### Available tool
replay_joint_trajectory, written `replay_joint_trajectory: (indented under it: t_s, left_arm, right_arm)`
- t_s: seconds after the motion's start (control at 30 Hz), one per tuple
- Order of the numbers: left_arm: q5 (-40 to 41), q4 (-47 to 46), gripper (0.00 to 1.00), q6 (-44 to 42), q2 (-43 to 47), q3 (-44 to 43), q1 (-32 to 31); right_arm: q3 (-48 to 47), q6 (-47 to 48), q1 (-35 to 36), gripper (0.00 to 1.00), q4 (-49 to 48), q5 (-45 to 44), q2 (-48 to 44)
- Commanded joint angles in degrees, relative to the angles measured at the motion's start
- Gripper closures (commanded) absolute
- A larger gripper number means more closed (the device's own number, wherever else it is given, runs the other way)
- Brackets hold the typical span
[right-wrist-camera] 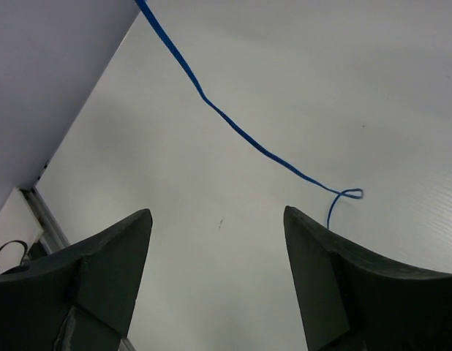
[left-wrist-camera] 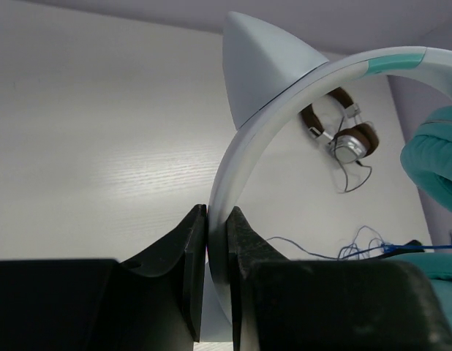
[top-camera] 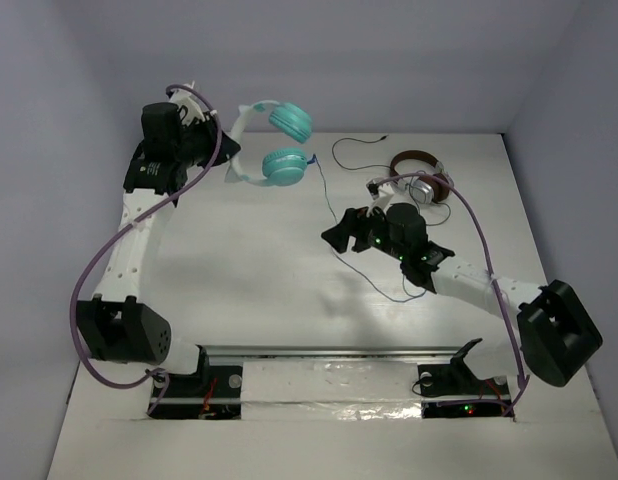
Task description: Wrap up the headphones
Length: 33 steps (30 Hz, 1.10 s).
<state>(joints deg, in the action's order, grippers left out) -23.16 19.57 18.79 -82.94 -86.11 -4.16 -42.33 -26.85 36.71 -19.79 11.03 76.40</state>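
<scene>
Fingers (left-wrist-camera: 183, 278) of our left gripper (left-wrist-camera: 217, 223) are pressing together on the pale headband (left-wrist-camera: 244, 146) of the headphones (top-camera: 284, 166), gripping it edge-on, further along the band from its pointed ear-shaped cap (left-wrist-camera: 262, 66). We are holding this item raised at the far left of the table (top-camera: 239, 270), close to the back wall, with the two teal ear cups (top-camera: 290, 121) facing toward the table's middle, one above the other in the top view. Blue cable (top-camera: 320, 190): it is trailing from the nearer cup, running past our right gripper (top-camera: 341, 233) and lying loose on the surface beyond it. Right gripper: its fingers (right-wrist-camera: 113, 270) are standing wide apart and grasping nothing; in the right wrist view the cable is crossing the tabletop ahead of the fingertips, not between them, and forming a small loop. Brown-and-silver headphones (top-camera: 424, 182): these are lying at the far right, just behind our right gripper, with their black cable (top-camera: 354, 150) curling toward the middle. The lower teal cup is not touching the table.
</scene>
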Motion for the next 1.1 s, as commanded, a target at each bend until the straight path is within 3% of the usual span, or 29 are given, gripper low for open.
replay_joint_trajectory:
  t_s: [0.0,0.03,0.07,0.53,1.07]
  left_arm:
    - [-3.0,-5.4,1.00,4.3,3.5,-6.1,-0.2]
    - [-3.1,-5.4,1.00,4.6,3.6,-6.9,-0.2]
    - [-3.5,-5.4,1.00,4.9,3.6,-7.5,-0.2]
    - [-5.1,-6.5,1.00,8.1,4.2,-12.8,-0.2]
    - [-3.2,-4.5,1.00,8.6,3.2,-20.0,-0.2]
  right_arm:
    - [0.1,0.0,-0.2,0.22,-5.8,-0.3,1.0]
    - [0.0,0.2,-0.2,0.30,-6.1,-0.3,1.5]
    - [-0.2,0.4,-0.2,0.31,-6.1,-0.1,2.0]
    - [-0.1,0.0,-5.2,0.29,-14.7,3.7,10.6]
    - [2.6,-1.6,-5.2,0.36,-15.2,-4.3,11.6]
